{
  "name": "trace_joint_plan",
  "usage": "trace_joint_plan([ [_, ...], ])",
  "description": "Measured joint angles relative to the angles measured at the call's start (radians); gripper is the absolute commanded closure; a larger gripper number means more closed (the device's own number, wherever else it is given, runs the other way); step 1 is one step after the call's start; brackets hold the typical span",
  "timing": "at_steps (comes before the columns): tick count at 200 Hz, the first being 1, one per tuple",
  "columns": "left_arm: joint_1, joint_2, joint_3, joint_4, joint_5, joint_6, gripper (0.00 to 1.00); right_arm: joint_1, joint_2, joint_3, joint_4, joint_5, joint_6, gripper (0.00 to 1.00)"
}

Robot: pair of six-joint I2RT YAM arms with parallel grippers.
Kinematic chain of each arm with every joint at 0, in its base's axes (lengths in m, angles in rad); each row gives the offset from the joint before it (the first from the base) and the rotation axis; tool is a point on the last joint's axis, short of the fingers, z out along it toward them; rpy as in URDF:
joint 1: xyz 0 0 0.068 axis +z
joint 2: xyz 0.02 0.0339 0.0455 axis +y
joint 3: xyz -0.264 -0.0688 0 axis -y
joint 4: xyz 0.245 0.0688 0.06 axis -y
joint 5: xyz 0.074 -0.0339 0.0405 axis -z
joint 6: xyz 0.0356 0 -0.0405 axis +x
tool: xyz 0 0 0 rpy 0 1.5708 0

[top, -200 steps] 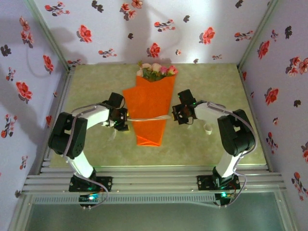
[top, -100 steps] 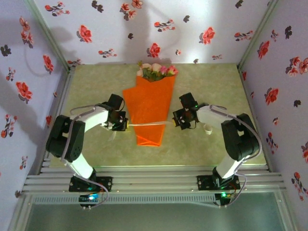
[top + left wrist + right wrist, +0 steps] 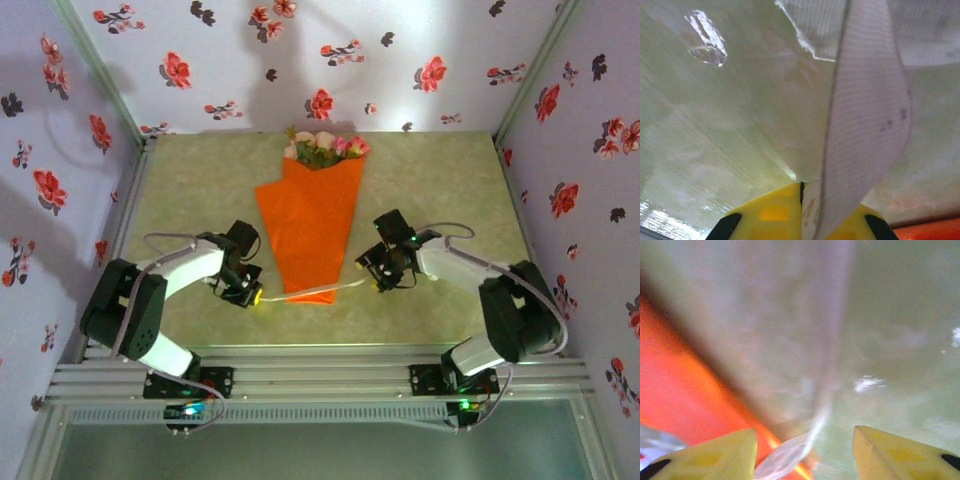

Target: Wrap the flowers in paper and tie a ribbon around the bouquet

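Note:
The bouquet lies flat mid-table, a slim cone of orange paper [image 3: 308, 225] with the flowers [image 3: 322, 148] poking out at its far, wide end. The cream ribbon [image 3: 310, 292] stretches across the cone's narrow near tip, from one gripper to the other. My left gripper [image 3: 252, 296] sits left of the tip; in the left wrist view its yellow fingers [image 3: 765, 215] are shut on the ribbon [image 3: 865, 115]. My right gripper [image 3: 372, 272] is to the right of the tip. Its fingers [image 3: 715, 457] stand open, with the ribbon [image 3: 790, 455] lying blurred and loose between them beside the orange paper [image 3: 680, 390].
The green table mat [image 3: 200, 190] is boxed in by flower-printed walls [image 3: 330, 60] at the back and both sides. Aluminium rails [image 3: 320, 375] run along the near edge, where both arm bases stand.
Both grippers moved toward the near edge, sliding the ribbon from mid-cone down to the tip. The left gripper shut on the ribbon; the right gripper opened and let it go.

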Motion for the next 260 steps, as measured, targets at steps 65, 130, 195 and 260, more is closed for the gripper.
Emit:
trace_joint_plan([
  [65, -0.029, -0.026, -0.014, -0.029, 0.001, 0.032, 1.00, 0.026, 0.178, 0.029, 0.337, -0.069, -0.202, 0.49],
  [130, -0.040, -0.055, -0.041, -0.050, 0.001, 0.032, 1.00, 0.034, 0.298, 0.032, 0.475, -0.171, -0.290, 0.50],
  [195, -0.050, -0.034, -0.036, -0.049, 0.001, 0.032, 1.00, 0.034, 0.338, 0.064, 0.484, -0.199, -0.309, 0.62],
  [260, -0.050, -0.006, -0.011, -0.044, 0.001, 0.039, 1.00, 0.048, 0.399, 0.105, 0.527, -0.190, -0.325, 1.00],
])
